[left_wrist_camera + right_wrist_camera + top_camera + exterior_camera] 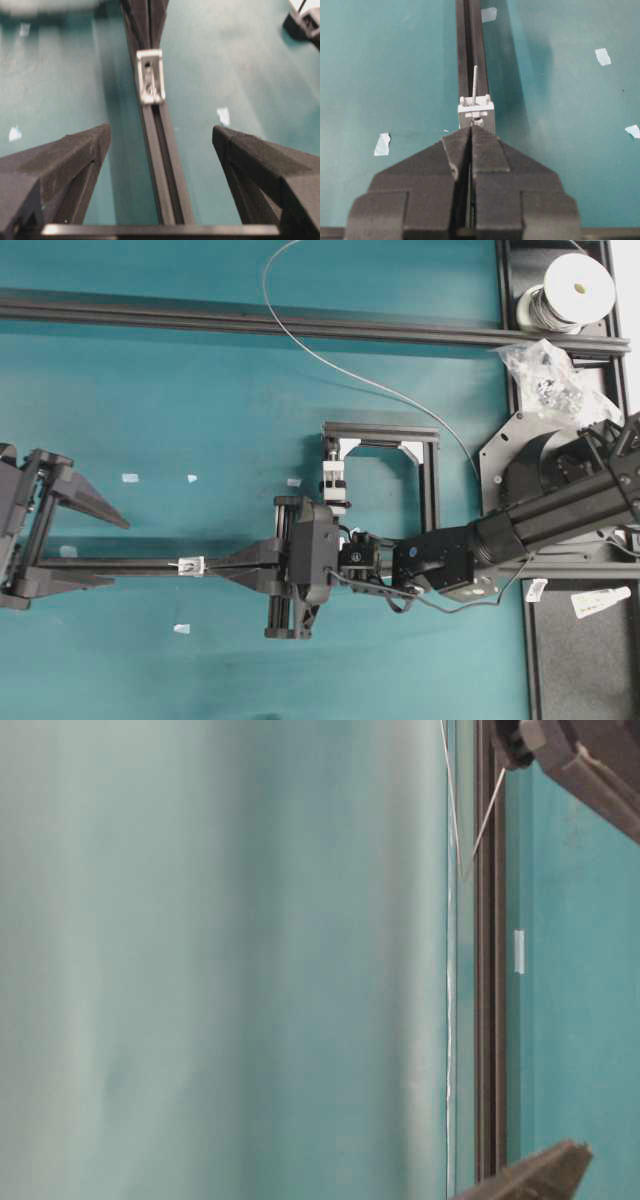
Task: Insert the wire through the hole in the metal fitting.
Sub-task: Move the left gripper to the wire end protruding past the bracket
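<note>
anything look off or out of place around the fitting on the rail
Nothing damaged or spilled. The metal fitting sits square on the black rail, and a short end of the wire pokes out past it, ahead of the shut right claw. Only stray bits: pale tape scraps on the teal table.

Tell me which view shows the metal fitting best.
Left wrist: the metal fitting sits near and unobstructed on the black rail. Right wrist shows it just beyond the right gripper; overhead shows it tiny; table-level shows none.
</note>
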